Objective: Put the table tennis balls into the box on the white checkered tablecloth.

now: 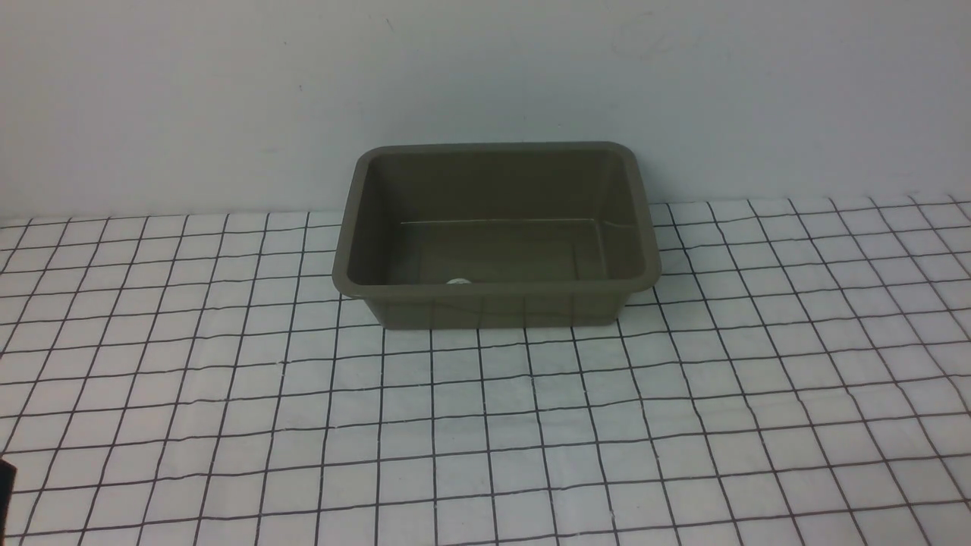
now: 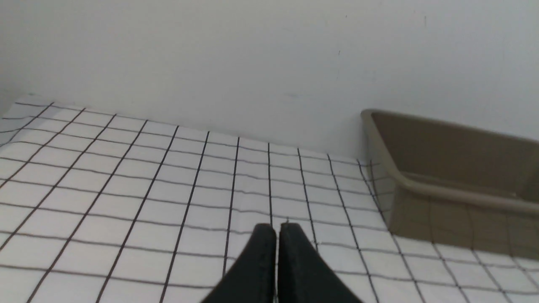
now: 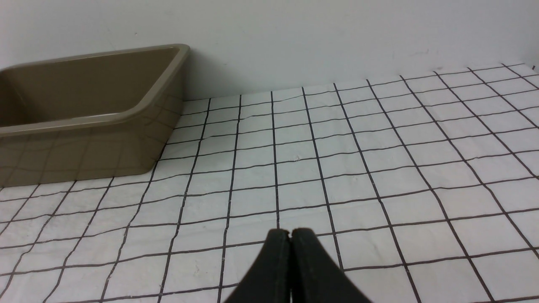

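One white ball shows in the front view, a pale sliver of it peeping over the near rim of the olive-brown box; it lies inside, near the front wall and left of the middle. Being round, the ball has no long axis to read (most of it is hidden by the rim anyway). The box stands upright, its open mouth facing up, its long axis running left to right, roughly parallel to the wall behind. It rests at the far edge of the white checkered tablecloth, which covers the surface. A dark tip of the left arm pokes in at the lower left corner, well apart from the box.

From the left wrist, the left hand is closed, its two dark fingers drawn together over the cloth with nothing between them. Part of the box appears here too, away from the fingertips.

From the right wrist, the right hand is likewise closed and holds nothing. One end of the box shows, rounded corner and sloping wall included, its mouth upward, apart from that hand.
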Motion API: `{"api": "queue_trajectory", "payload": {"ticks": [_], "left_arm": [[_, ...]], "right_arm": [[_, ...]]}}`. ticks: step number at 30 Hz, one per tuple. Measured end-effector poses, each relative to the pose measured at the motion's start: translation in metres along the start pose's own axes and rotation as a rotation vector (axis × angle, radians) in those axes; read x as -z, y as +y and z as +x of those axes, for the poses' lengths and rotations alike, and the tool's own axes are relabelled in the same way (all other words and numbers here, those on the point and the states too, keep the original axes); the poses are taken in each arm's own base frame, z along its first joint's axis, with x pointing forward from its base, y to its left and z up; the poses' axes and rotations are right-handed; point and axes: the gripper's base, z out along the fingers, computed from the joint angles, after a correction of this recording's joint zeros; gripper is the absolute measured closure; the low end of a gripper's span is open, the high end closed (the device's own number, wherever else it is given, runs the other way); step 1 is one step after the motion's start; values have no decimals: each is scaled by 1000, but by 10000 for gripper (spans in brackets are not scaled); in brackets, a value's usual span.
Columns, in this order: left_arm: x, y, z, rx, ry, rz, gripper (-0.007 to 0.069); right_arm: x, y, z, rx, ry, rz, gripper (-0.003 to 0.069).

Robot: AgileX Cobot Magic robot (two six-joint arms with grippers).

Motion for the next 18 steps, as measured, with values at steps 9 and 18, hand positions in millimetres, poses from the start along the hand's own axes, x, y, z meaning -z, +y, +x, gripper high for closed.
{"api": "queue_trajectory", "payload": {"ticks": [9, 18], "left_arm": [[2, 4, 16, -69, 178, -36, 629], [3, 5, 20, -95, 229, -50, 629]], "right_arm": [[0, 0, 0, 0, 0, 0, 673], [0, 0, 0, 0, 0, 0, 673]]}}
